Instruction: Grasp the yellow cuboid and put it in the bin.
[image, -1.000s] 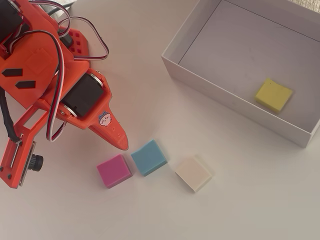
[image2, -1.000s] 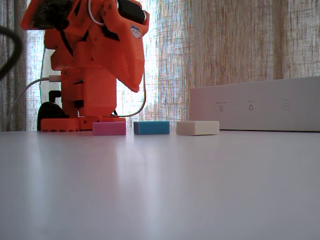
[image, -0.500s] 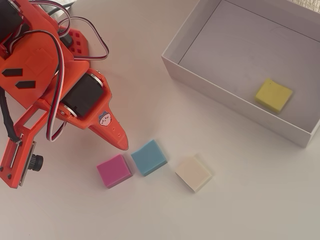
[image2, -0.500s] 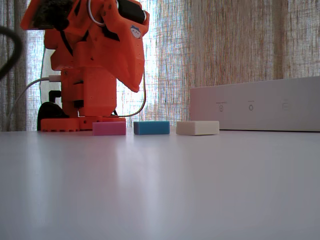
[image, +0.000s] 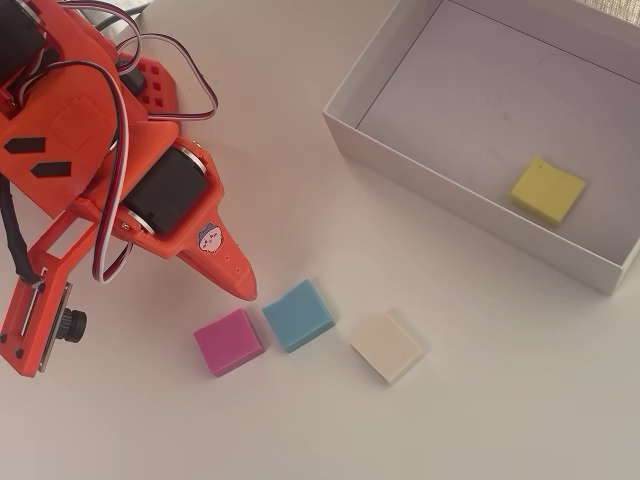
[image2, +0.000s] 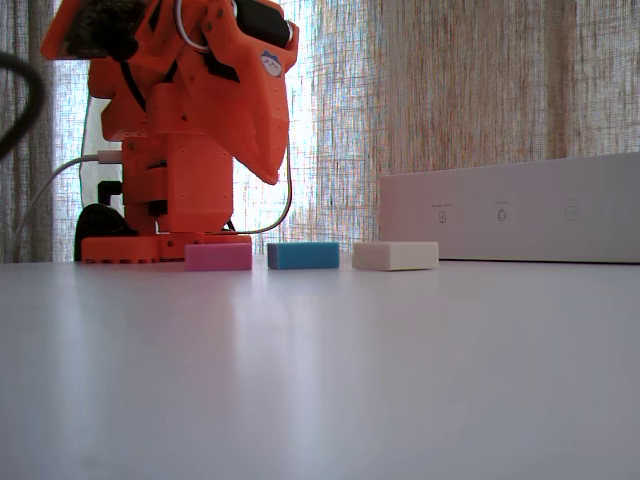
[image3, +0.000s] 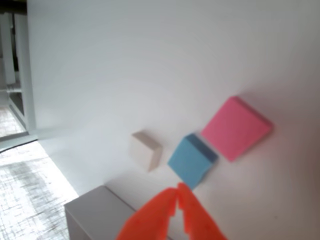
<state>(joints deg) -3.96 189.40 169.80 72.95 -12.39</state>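
Overhead view first: the yellow cuboid (image: 547, 190) lies flat on the floor of the bin (image: 440, 185), toward the lower right part of the box and near its front wall without touching it. The bin fills the upper right of the frame, set at a slant on the white table (image: 470, 400).

At the left of that frame the orange arm (image: 95, 150) is folded over its base, with the gripper (image: 244, 288) pointing toward the lower middle. Its tip hangs just above and between the pink block (image: 228, 341) and the blue block (image: 298, 314), which sit side by side, almost touching. A cream block (image: 387, 346) lies a little further right, apart from the blue one. A small sticker (image: 208, 237) shows on the gripper's upper face.

From the low fixed view, the arm (image2: 180, 120) stands at upper left before a curtain (image2: 430, 90), the gripper (image2: 272, 178) hanging well clear of the tabletop. The pink block (image2: 218, 257), blue block (image2: 303, 255) and cream block (image2: 395, 255) form a row, and the bin's side wall (image2: 510, 210) rises at the right.

Seen from the wrist, the two orange fingers (image3: 155, 215) are pressed together at the bottom edge with nothing between them, below the blue block (image3: 191, 161), with the pink block (image3: 235, 128) to the upper right and the cream block (image3: 146, 150) to the left.
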